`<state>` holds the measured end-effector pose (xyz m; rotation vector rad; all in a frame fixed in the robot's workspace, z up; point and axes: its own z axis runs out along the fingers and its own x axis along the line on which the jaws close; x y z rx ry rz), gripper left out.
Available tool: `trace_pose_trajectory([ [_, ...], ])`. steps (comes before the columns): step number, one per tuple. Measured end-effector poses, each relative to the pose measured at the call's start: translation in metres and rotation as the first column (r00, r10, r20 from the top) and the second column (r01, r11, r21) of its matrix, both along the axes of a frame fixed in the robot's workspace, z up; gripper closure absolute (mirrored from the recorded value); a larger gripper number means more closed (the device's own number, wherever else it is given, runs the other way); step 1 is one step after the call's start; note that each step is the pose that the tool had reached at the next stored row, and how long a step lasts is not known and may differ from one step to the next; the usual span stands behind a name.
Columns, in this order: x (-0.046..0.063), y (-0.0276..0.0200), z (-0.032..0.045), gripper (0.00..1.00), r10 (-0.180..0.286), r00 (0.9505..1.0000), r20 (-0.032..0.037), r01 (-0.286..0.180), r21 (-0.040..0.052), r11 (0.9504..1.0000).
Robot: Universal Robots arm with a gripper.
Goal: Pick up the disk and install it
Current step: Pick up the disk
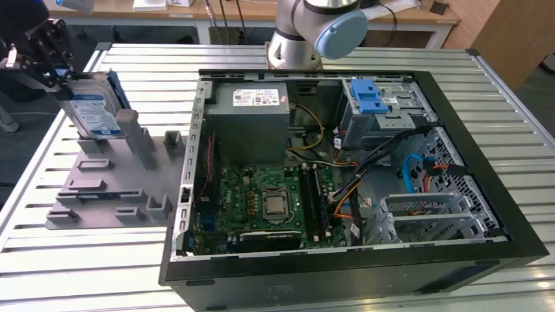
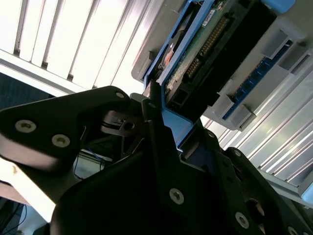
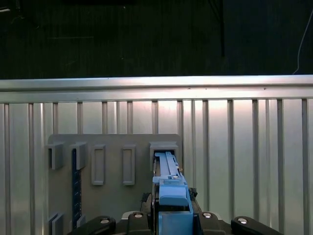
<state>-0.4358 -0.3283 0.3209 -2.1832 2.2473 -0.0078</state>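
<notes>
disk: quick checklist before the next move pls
1. Gripper shut on disk: ok, the blue rail sits between its jaws in both wrist views.
2. Disk upright: ok in the exterior view.
3. Disk free of holder: cannot tell, its lower edge is down among the holder's posts.
4. Case open: ok, the inside is exposed.
5. Cage free of cables: cannot tell, they run close beside it.
</notes>
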Motion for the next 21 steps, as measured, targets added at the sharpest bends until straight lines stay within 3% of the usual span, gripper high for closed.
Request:
trace_pose_trajectory([
  [21,0.000,0.0000,0.0217,0.64,0.000,1.0000,0.0000,0.000,0.0000,1.0000],
])
